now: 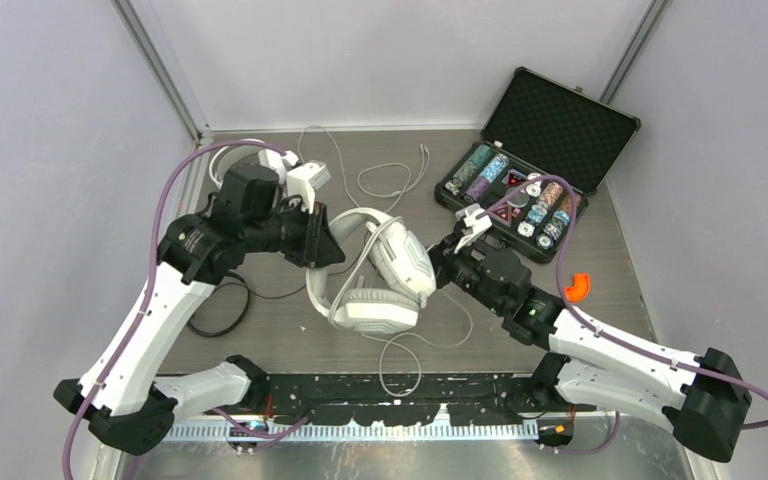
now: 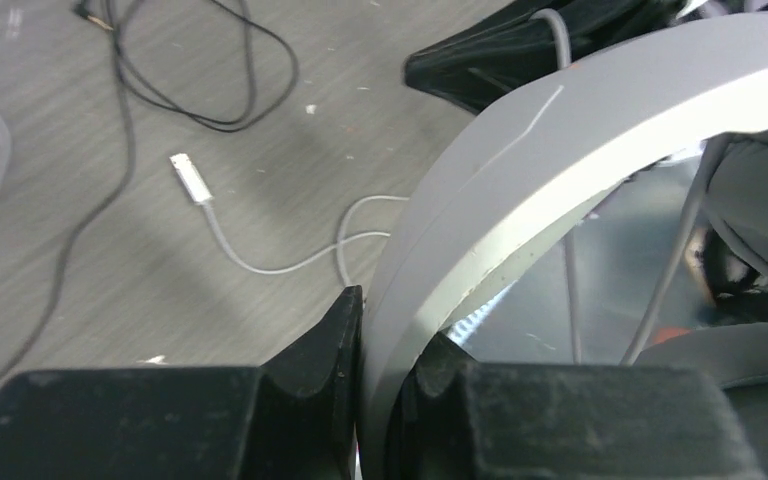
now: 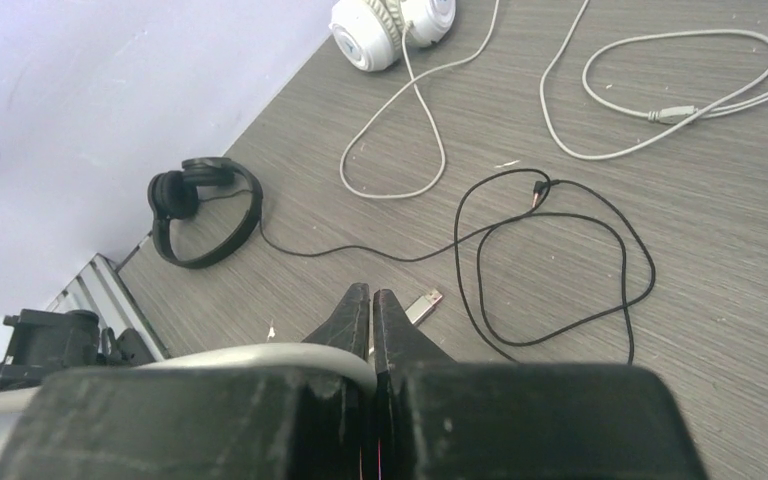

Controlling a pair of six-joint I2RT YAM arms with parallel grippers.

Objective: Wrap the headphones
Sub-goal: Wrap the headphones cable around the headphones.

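Top view: black case open at back right, lid raised, coloured poker chips in rows in its tray. White headset at table centre, between left gripper and right gripper; band arches left, cups lie right and near.
Left wrist: jaws clamped on the headband, which sweeps up-right.
Right wrist: jaws pressed together, thin white cable running into their seam.

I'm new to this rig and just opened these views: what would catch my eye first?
A big white headset dominates mid-table, its headband clamped in the left gripper, while the right gripper is pinched shut on a thin white cable. At the far right, an open case of coloured poker chips stands out.
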